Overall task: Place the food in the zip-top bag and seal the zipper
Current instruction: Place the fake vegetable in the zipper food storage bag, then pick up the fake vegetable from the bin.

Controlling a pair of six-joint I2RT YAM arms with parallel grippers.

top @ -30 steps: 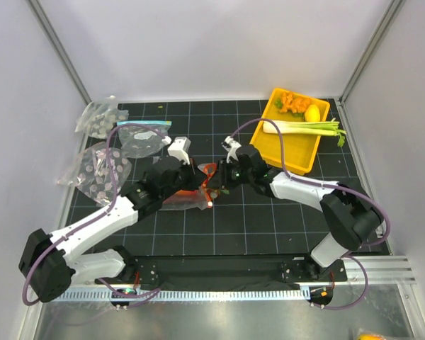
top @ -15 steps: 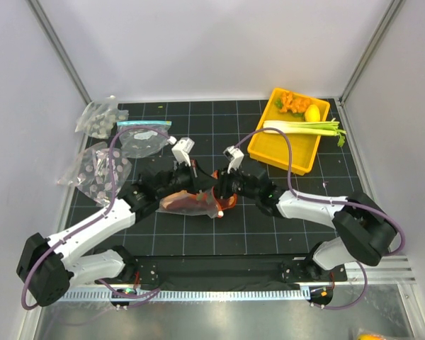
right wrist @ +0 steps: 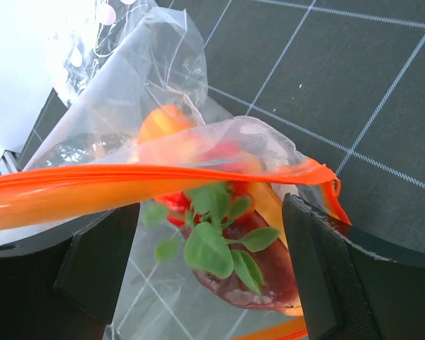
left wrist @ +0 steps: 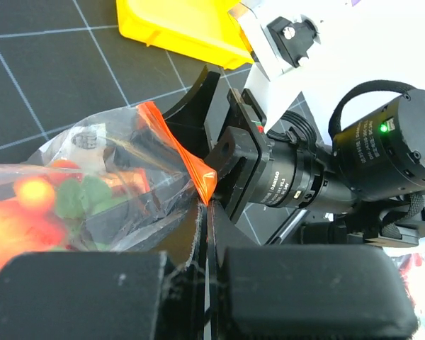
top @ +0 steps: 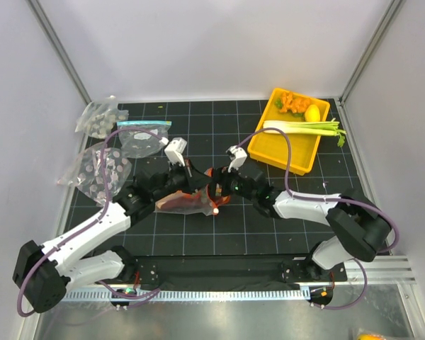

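On the left of the black gridded table, two crinkly clear bags of grey dotted pieces lie bunched at the edge. Just beside them is a clear bag with a light-blue strip.

The left arm reaches in low from the near-left corner, elbow bent, forearm angled towards the middle. Its left tool is clenched on the crinkly clear zip-top bag. Seen from its wrist, the two black pads nearly meet, with thin film pinched in the slit between them.

The bag lies mid-table between the two tools, mouth to the right. Through the wrinkled plastic show the toy foods: an orange chunk, green leafy bits and a dark-red slab. The narrow orange-red zipper strip runs glossy along the mouth and kinks at its corner.

The right tool faces the left one, close at the mouth. Its fingers stand apart, released, both at the bag's open mouth, with the strip looping around them. The right arm stretches low from the near-right base.

Far right, well apart, a yellow plastic tray holds a long white-and-green leek, a yellow lemon and some orange pieces.
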